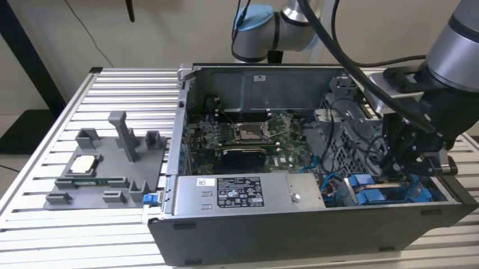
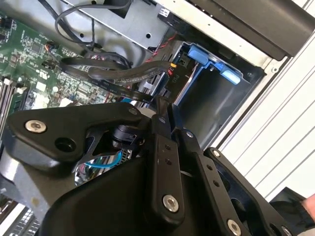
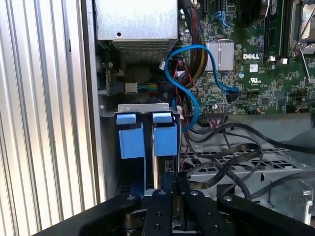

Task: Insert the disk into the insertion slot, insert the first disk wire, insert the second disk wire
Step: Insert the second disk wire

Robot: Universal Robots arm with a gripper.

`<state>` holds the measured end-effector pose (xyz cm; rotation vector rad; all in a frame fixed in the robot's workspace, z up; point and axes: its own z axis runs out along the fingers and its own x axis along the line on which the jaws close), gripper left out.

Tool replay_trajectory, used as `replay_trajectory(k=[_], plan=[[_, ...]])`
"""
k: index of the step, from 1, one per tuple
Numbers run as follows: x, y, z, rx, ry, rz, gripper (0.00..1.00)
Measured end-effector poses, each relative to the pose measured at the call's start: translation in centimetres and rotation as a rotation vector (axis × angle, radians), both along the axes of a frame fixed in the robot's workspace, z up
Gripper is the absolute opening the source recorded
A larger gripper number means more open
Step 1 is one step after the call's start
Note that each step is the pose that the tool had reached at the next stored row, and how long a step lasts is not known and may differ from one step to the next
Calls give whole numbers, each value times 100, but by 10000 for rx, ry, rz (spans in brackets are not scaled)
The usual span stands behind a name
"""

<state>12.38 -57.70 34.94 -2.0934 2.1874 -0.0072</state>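
My gripper (image 1: 396,175) hangs inside the open computer case, low over the insertion slot (image 1: 389,193) at the exterior view's right. In both wrist views its fingers are pressed together (image 3: 170,178) on the end of a flat black disk wire (image 3: 221,162) that runs in from the side. The wire's end sits just above the slot (image 3: 142,106). Two bright blue plastic carriers (image 3: 165,140) stand upright side by side in the slot, with a thin silver edge of the disk (image 3: 156,167) between them. In the second wrist view the fingertips (image 2: 164,104) hold the black wire (image 2: 118,76) close to the blue fitting (image 2: 209,60).
A silver labelled power-supply box (image 1: 243,190) lies along the case's near wall. A blue cable (image 3: 197,73) and bundles of black cables (image 3: 236,142) loop beside the bay, over the green motherboard (image 1: 247,134). A grey fixture with parts (image 1: 105,168) stands on the slatted table at the exterior view's left.
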Motion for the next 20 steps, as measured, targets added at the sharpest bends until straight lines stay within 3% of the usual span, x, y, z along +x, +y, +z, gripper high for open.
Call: replay_trajectory(k=[20], plan=[[39, 3, -76, 28, -3, 1, 16]])
